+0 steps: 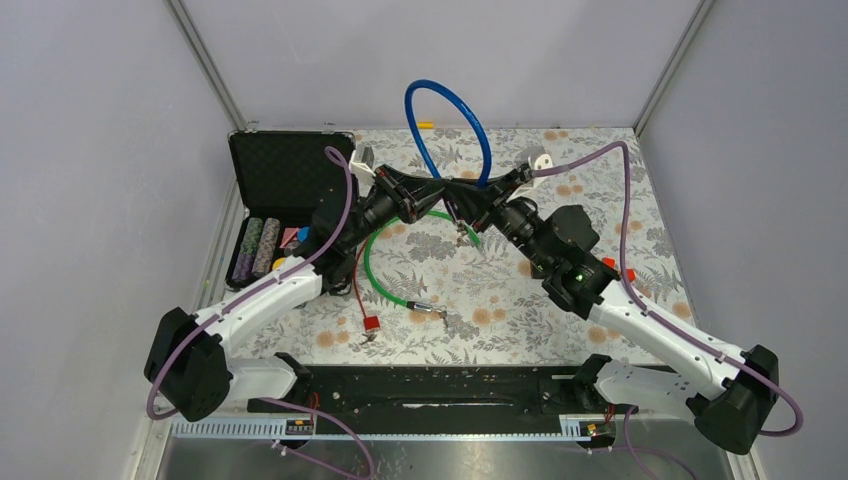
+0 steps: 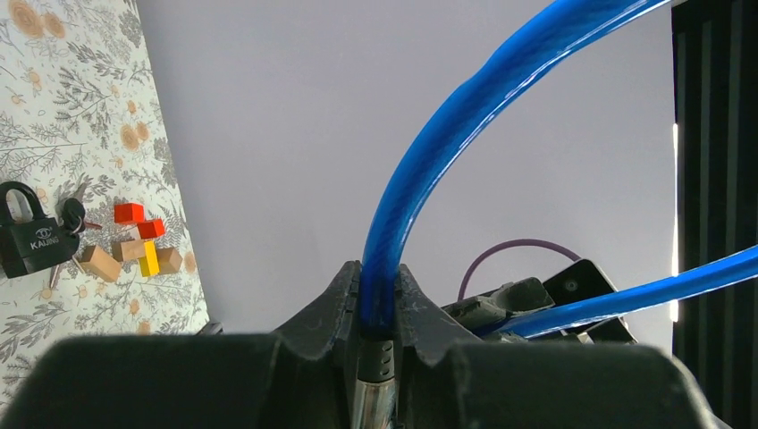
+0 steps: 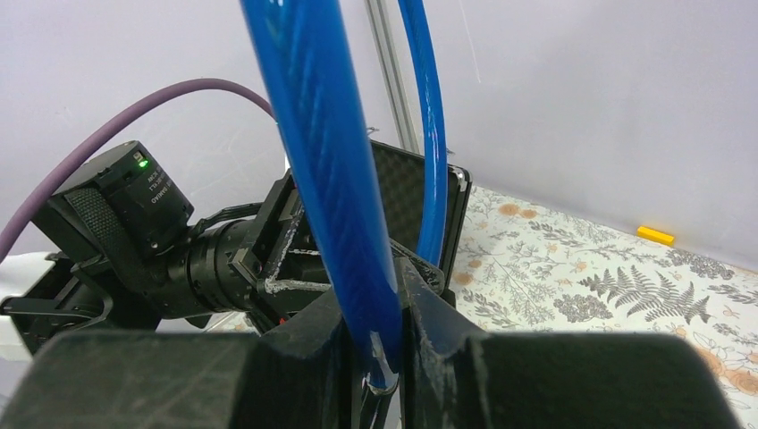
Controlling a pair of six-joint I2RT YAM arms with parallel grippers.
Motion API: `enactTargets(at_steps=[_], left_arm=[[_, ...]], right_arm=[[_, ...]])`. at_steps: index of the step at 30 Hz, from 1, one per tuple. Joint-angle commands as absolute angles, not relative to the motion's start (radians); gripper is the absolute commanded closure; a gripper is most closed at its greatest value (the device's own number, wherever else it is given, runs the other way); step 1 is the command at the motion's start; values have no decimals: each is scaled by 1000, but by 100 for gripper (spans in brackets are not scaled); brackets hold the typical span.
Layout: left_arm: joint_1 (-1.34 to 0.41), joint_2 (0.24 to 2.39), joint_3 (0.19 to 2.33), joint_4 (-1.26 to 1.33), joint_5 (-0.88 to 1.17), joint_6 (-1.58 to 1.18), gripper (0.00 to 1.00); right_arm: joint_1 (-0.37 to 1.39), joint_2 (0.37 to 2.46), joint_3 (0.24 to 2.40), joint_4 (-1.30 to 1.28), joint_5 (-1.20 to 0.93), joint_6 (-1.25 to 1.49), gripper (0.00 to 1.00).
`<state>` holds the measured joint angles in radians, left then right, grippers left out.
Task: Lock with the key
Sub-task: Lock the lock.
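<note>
Cable: a glossy blue plastic-coated cable loop [image 3: 322,134] arches upright over the far middle of the floral counter [image 1: 600,200].
Left fingers [image 2: 335,304]: clamped on one leg of the loop.
Right fingers [image 3: 433,313]: clamped on the other leg, facing the left.

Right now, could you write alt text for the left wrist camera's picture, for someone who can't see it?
The left pincer is clamped on a thick blue cable that arches up against a grey wall. Far left, on a floral tablecloth, a black padlock lies beside small coloured wooden blocks.
</note>
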<state>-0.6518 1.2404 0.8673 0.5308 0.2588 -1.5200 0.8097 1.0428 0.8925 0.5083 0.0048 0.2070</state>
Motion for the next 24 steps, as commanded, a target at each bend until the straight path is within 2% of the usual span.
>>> enactTargets(at_steps=[1,6,11,18,24], left_arm=[[-679,1218,899,739,324,-1609,100],[-679,1207,874,778,307,-1613,100],[-678,1203,791,919,260,-1647,100],[-677,1222,769,944,265,-1654,100],[-678,1211,769,908,257,-1633,100]], right_arm=[[834,1093,889,457,-42,202,100],[834,1072,911,399,-7,225,99],[834,1031,984,305,35,244,84],[834,1017,1071,214,22,286,77],[834,1008,1126,148,-36,317,51]])
